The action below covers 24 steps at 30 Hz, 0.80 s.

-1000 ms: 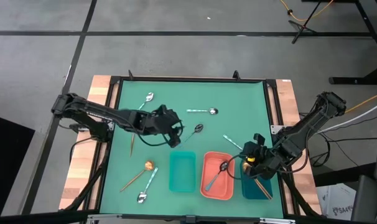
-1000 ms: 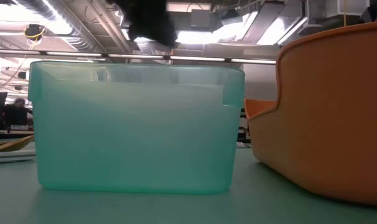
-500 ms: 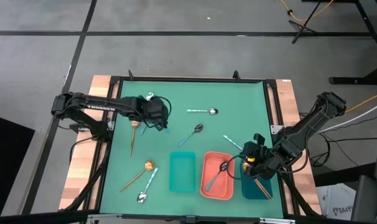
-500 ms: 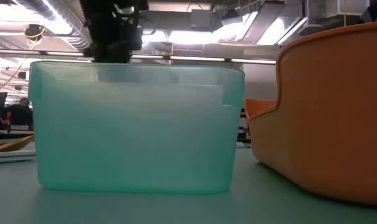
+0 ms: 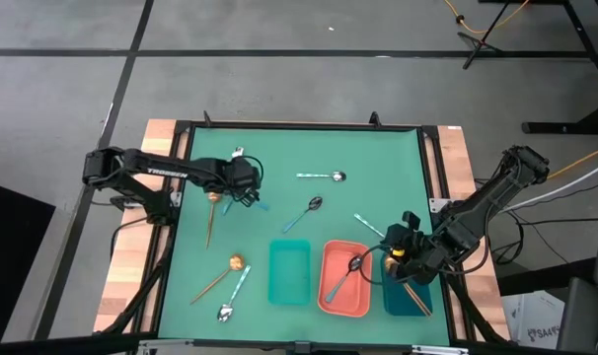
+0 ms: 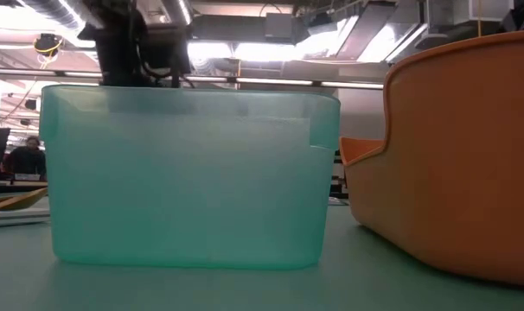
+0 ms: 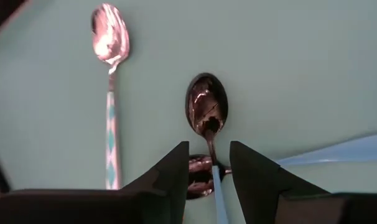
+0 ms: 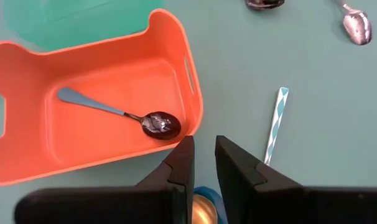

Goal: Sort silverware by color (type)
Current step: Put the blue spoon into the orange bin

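Observation:
My left gripper [image 5: 244, 181] [image 7: 209, 163] stands low over the mat's far left, open. Its fingers flank the thin neck of a dark-bowled spoon [image 7: 207, 107], and I cannot tell whether they touch it. A second dark rounded shape [image 7: 200, 172] lies between the fingers. A silver spoon with a teal handle [image 7: 110, 43] lies beside them. My right gripper [image 5: 406, 254] [image 8: 204, 155] hangs over the dark blue tray [image 5: 404, 300], slightly open and holding nothing. One dark spoon [image 8: 152, 122] lies in the coral tray [image 5: 329, 296].
The teal tray [image 5: 289, 272] [image 6: 188, 173] stands left of the coral one. Loose on the mat are a silver spoon [image 5: 325, 177], a dark spoon [image 5: 305, 211], a teal handle [image 5: 368, 225], two gold spoons [image 5: 211, 213] [image 5: 220, 277] and a silver spoon [image 5: 231, 299].
My left gripper has travelled from the middle of the mat toward the table's left and far edges. It has sunk and tipped its fingers further down, ending over the dark spoon beside the silver one. No spoon has moved.

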{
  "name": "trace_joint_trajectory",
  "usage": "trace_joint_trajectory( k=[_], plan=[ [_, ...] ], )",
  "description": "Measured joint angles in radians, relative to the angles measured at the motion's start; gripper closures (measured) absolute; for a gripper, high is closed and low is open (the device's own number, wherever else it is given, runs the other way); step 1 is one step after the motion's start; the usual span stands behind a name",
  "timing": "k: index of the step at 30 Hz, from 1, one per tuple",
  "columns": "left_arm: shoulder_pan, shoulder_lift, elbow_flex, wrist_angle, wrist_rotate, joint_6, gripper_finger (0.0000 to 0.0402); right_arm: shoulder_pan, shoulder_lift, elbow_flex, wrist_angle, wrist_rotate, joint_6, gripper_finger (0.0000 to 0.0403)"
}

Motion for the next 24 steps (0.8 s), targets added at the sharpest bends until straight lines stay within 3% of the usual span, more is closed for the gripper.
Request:
trace_joint_trajectory(
  k=[24],
  plan=[
    [0.013, 0.000, -0.244, 0.339, 0.001, 0.001, 0.0292, 0.000, 0.000, 0.000, 0.000, 0.026, 0.000, 0.0347]
  ],
)
